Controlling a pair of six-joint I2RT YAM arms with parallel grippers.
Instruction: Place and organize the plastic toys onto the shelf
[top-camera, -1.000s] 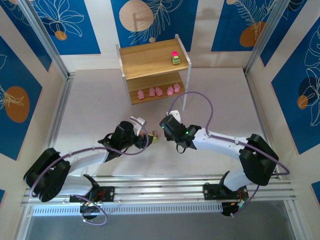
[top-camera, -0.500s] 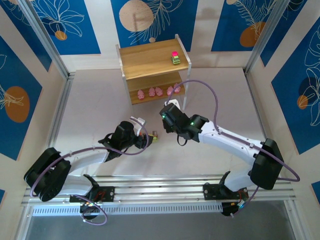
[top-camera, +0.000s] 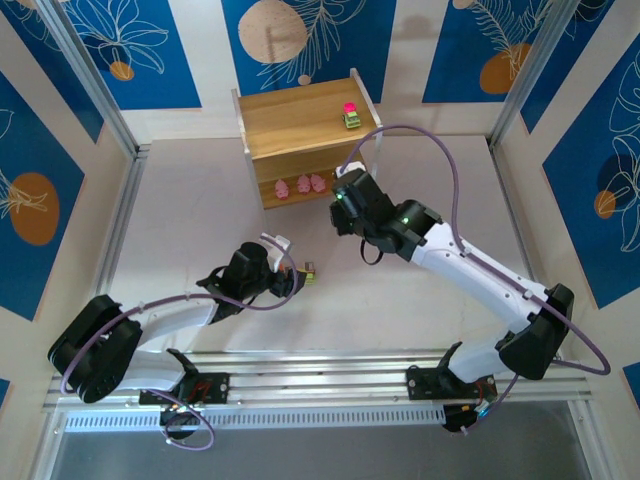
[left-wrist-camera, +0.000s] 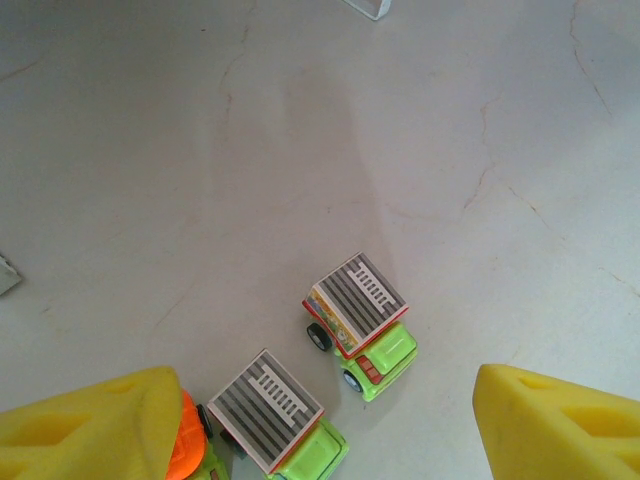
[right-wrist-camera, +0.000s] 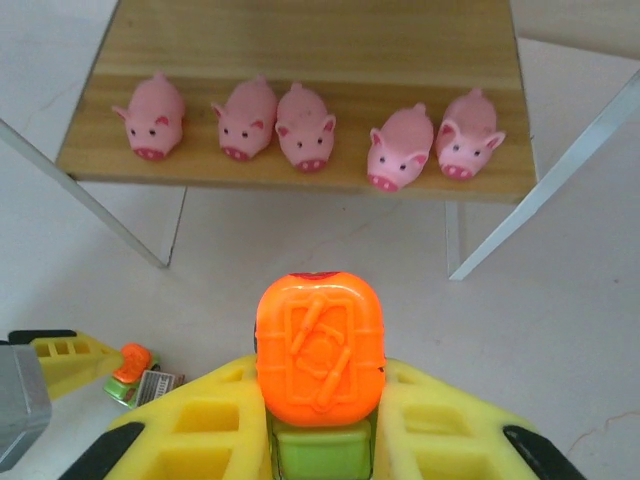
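We log right tool (right-wrist-camera: 318, 440) clamped on orange-topped toy (right-wrist-camera: 320, 345), facing the shelf (right-wrist-camera: 300, 40) just ahead; left tool (left-wrist-camera: 320, 425) spread apart.

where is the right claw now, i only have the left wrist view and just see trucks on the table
Observer: The right claw is out by the shelf, facing the front of its lower board.
Operator: is it carrying anything
Observer: Yes, it is shut on an orange-topped truck with a green base.
Operator: whats on that lower board
Observer: Five pink pigs stand in a row, snouts toward the claw.
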